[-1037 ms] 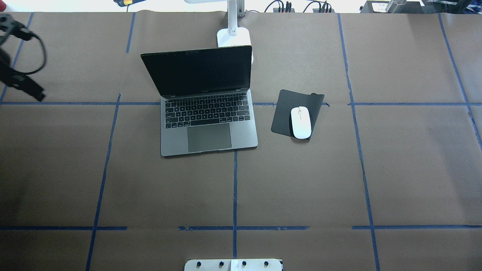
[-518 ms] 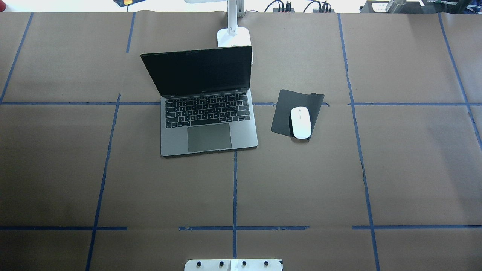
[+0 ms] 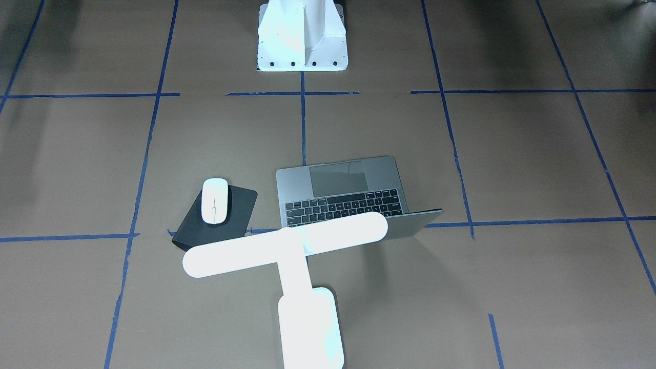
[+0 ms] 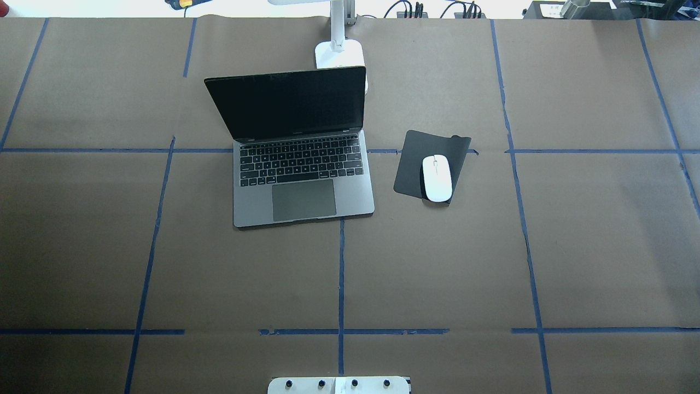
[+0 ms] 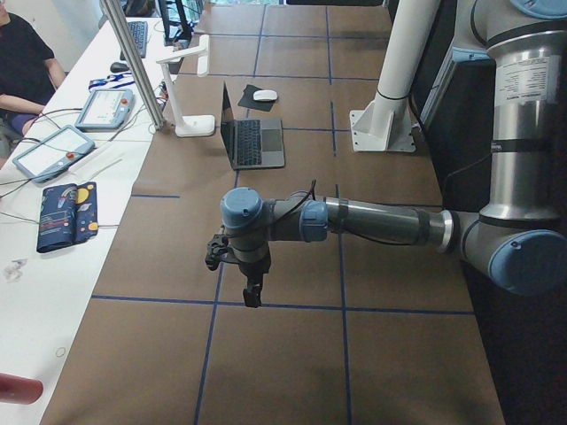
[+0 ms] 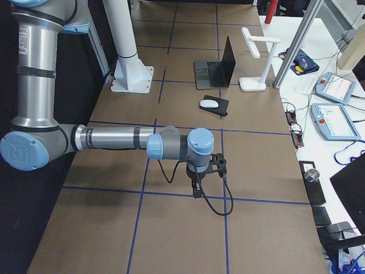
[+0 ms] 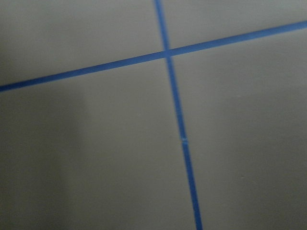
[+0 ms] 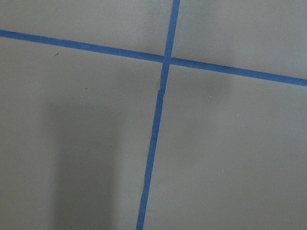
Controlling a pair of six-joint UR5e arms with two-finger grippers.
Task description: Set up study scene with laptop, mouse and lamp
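Note:
The grey laptop (image 4: 303, 180) stands open at the table's middle, screen dark; it also shows in the front view (image 3: 348, 197). The white mouse (image 4: 437, 178) lies on a black mouse pad (image 4: 415, 158) to its right. The white T-shaped lamp (image 3: 284, 245) stands behind the laptop, its base (image 4: 339, 53) partly hidden by the lid. My left gripper (image 5: 251, 297) hangs over bare table far to the left of the laptop. My right gripper (image 6: 197, 191) hangs far to the right of the mouse. Both show only in side views; I cannot tell open or shut.
The white bolted pedestal (image 3: 302, 36) stands at the robot's edge of the table. Blue tape lines cross the brown table cover. A white side table beyond the far edge holds teach pendants (image 5: 53, 150). A seated person (image 5: 22, 53) is there.
The left arm's gripper, at the far left of the overhead view a second ago, has moved out of that view to the left. Laptop, mouse and lamp have not moved.

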